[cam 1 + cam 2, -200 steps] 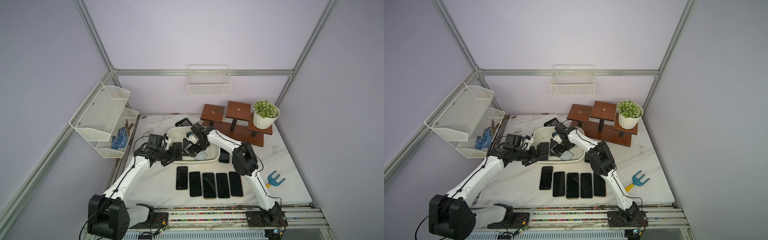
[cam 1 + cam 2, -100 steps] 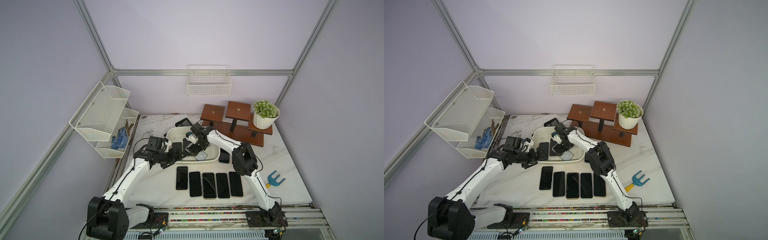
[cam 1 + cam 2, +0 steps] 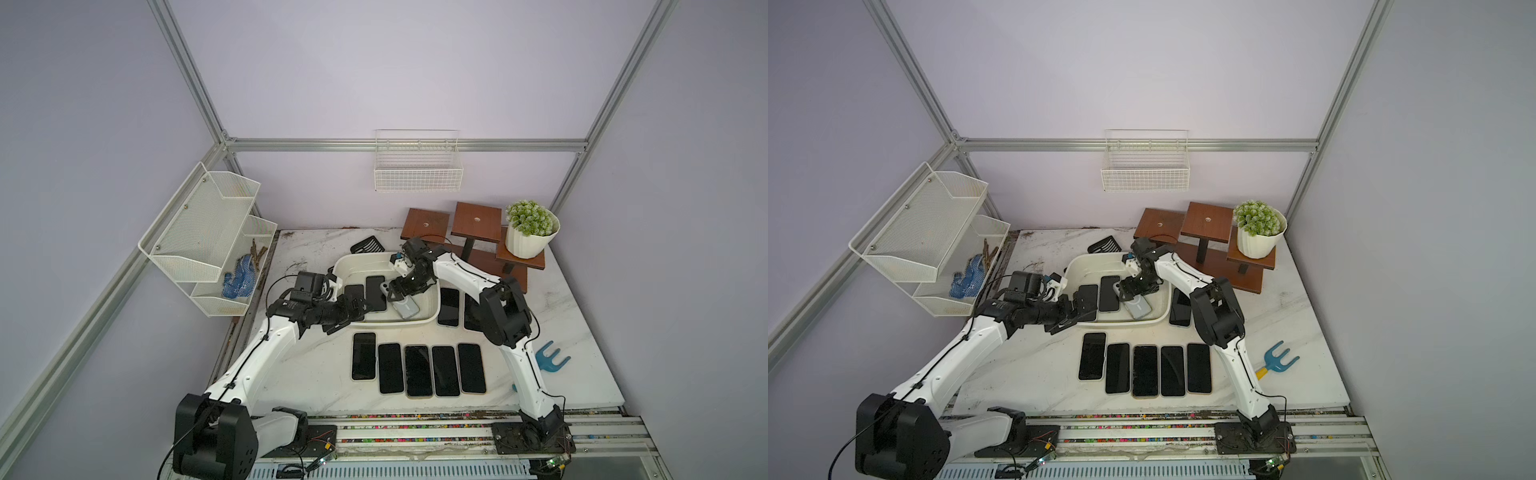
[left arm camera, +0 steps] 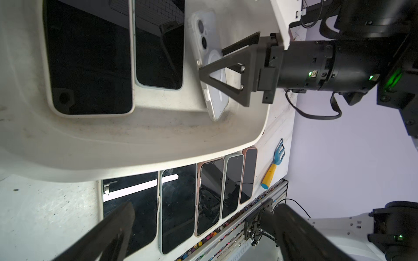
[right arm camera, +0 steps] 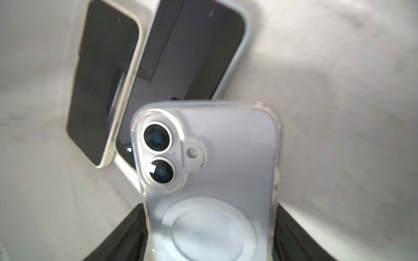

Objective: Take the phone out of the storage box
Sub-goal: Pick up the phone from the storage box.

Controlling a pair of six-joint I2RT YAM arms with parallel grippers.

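Right gripper [image 3: 398, 291] is clamped across the phone's [image 5: 212, 158] long edges, likely the only purchase a flat slab gives. The phone sits back-up, skewed, at the box's [image 3: 361, 264] right end. Left gripper [image 3: 349, 318] gapes empty by the near rim, probably ready to steady the box.
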